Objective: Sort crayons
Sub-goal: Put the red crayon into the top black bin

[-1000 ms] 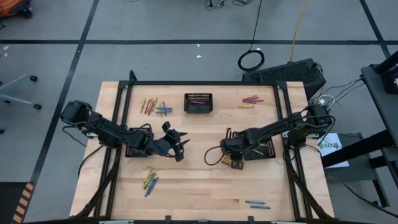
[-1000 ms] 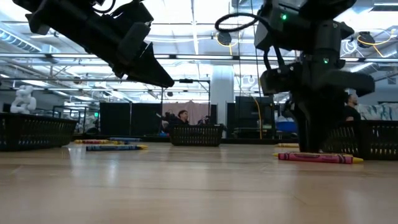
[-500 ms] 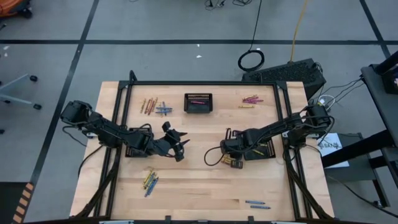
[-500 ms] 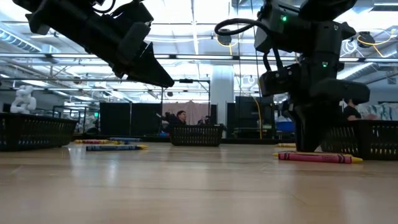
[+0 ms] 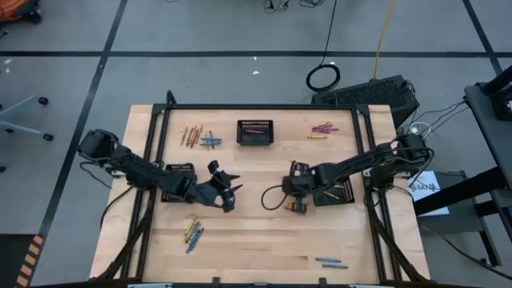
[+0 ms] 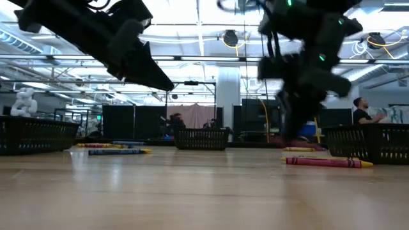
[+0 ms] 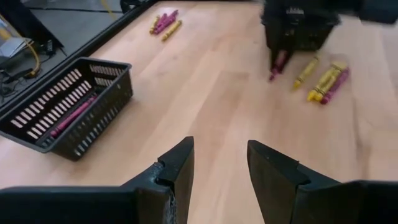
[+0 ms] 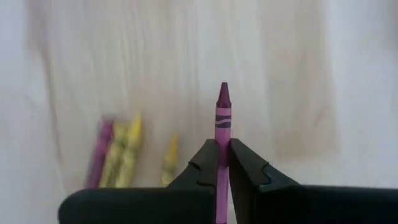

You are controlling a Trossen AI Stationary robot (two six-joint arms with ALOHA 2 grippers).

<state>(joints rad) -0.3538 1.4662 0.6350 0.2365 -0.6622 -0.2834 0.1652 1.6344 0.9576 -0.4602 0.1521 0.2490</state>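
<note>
One purple crayon [image 8: 222, 118] pinched in right pincer [image 8: 223, 163]; left pincer [image 7: 221, 163] spread, empty.

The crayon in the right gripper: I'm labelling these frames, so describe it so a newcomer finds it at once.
Start at the black mesh basket by the table's right edge. Just left of it, the right gripper is shut on a thin purple-pink crayon. Unlike the yellow and pink crayons lying loose below, it is off the wood, tip pointing outward.
</note>
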